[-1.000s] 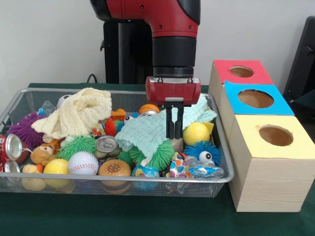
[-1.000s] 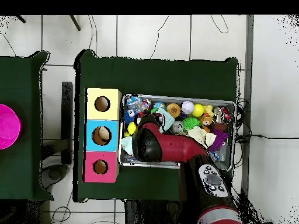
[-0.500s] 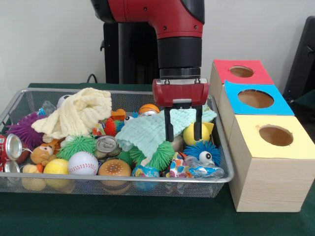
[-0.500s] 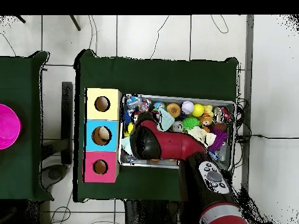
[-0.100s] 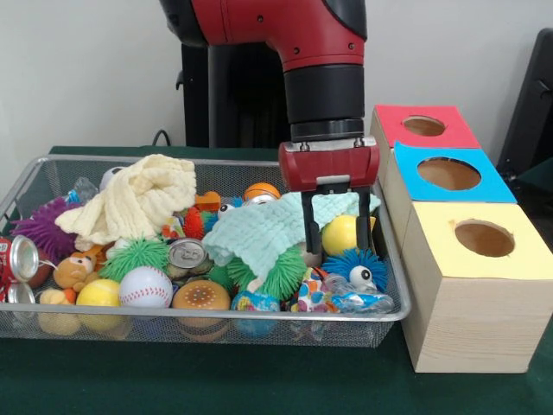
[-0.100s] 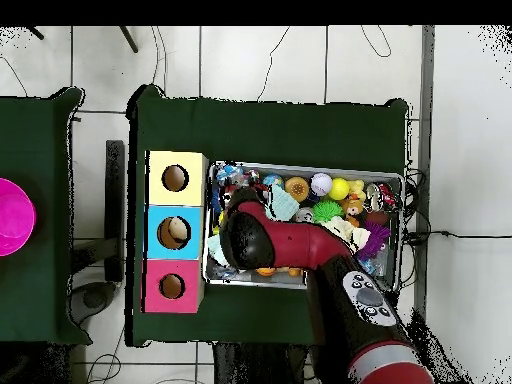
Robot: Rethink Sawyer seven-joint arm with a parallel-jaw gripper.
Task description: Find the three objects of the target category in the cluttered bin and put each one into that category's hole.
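My gripper (image 5: 340,238) is open and low in the right end of the wire bin (image 5: 207,316). Its two fingers (image 5: 308,226) stand on either side of a yellow ball (image 5: 343,233), and I cannot tell whether they touch it. A mint cloth (image 5: 259,229) lies just left of the ball, and a blue spiky ball (image 5: 356,268) sits in front of it. To the right of the bin stand the red box (image 5: 423,126), the blue box (image 5: 449,173) and the yellow box (image 5: 484,238), each with a round hole on top. In the overhead view the arm (image 6: 285,245) hides the gripper.
The bin also holds a cream cloth (image 5: 138,199), a baseball (image 5: 145,286), a second yellow ball (image 5: 99,294), a green spiky ball (image 5: 134,255), a burger toy (image 5: 200,296), cans (image 5: 186,253) and a purple spiky ball (image 5: 39,226). The yellow box stands close against the bin's right wall.
The gripper was shut over the mint cloth a second ago. It has since opened, shifted right in the front view and come to stand around the yellow ball.
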